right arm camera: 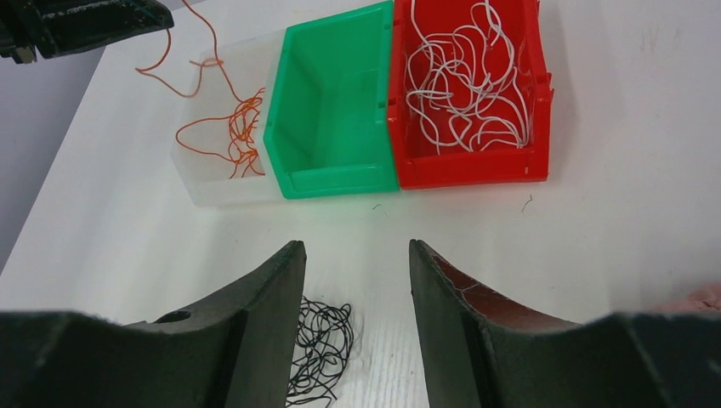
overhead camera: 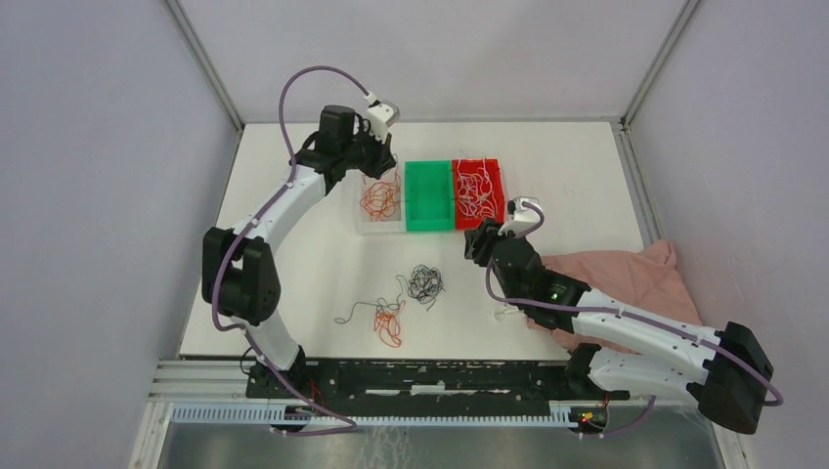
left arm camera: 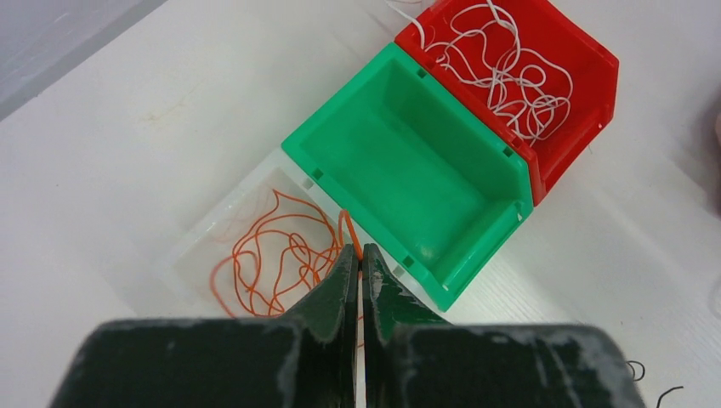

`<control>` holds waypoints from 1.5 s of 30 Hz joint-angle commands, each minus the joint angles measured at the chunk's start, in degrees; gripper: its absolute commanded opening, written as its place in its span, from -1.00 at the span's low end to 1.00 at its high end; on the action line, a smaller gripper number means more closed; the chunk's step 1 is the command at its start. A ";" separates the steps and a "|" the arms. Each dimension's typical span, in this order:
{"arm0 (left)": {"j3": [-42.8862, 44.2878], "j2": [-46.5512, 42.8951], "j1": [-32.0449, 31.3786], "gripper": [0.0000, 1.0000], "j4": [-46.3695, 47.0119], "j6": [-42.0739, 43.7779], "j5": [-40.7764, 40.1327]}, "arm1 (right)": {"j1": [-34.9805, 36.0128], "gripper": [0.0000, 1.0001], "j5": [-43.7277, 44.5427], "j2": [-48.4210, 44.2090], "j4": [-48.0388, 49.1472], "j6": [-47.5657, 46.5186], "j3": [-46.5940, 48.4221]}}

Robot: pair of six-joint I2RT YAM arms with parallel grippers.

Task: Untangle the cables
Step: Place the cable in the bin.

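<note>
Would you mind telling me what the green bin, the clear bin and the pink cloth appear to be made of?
Green bin: probably hard moulded plastic, smooth and slightly glossy, judging by its sheen and crisp rims. Clear bin: seemingly frosted translucent plastic; the orange cables show faintly through its wall. Pink cloth: soft matte fabric, given its folds; the weave is too small to tell.

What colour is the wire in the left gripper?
Orange; the wire pinched by the left gripper shows best in the left wrist view.
</note>
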 commanded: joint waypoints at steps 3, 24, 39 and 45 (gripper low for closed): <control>3.40 3.87 -0.09 -0.94 5.69 -3.00 2.21 | -1.04 0.11 1.18 -2.91 -1.54 -1.95 1.19; 6.48 7.41 5.59 0.40 2.25 -2.00 2.80 | -2.42 0.11 -4.74 -2.16 -6.01 -6.07 6.20; -1.33 -4.24 8.72 0.53 -4.87 -1.65 9.13 | 1.29 0.12 -30.03 8.23 -7.73 -13.38 13.63; -5.39 -13.23 12.56 0.78 -14.34 4.66 16.30 | 10.08 0.10 -40.28 16.35 -6.91 -18.39 15.86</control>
